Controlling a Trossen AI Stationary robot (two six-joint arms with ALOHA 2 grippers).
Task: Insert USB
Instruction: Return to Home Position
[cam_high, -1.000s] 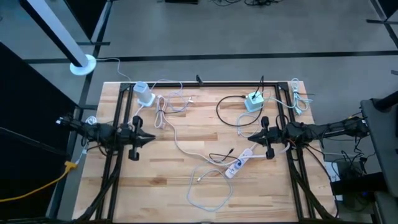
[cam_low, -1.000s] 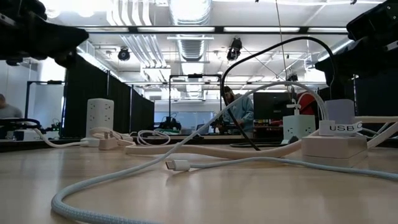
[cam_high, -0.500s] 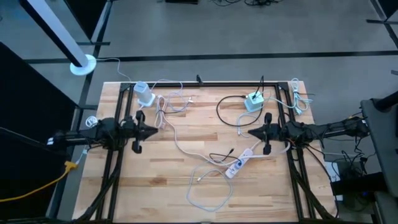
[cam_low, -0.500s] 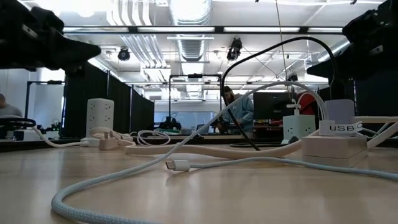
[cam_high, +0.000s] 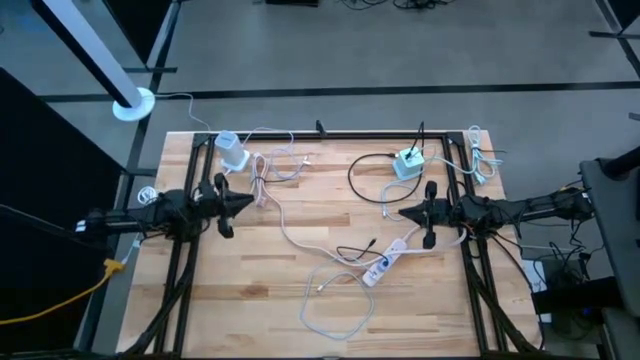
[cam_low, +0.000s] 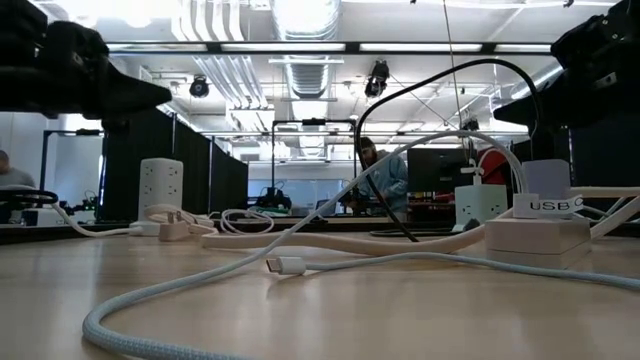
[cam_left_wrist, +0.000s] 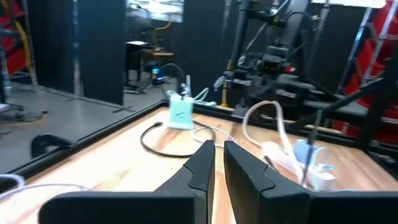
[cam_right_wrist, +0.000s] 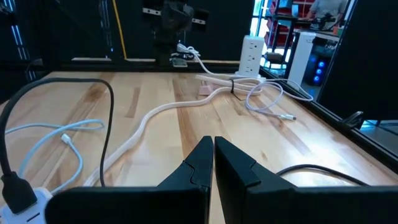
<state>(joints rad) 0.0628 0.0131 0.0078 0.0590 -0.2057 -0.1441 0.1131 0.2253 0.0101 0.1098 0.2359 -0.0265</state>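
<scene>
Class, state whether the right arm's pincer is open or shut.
Shut. In the right wrist view the right pincer shows its two dark fingers meeting at the tips, with nothing between them.

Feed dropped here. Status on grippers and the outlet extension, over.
Left gripper shut, empty, table's left. Right gripper shut, empty, right. Outlet extension mid-table, loose cables around it.

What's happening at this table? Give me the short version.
Nothing is being handled right now. The left gripper and right gripper hover over opposite sides of the table, both shut and empty. Near the right one lies the power strip with cables running from it. A loose cable plug lies on the wood, and a teal charger sits at the back.
</scene>
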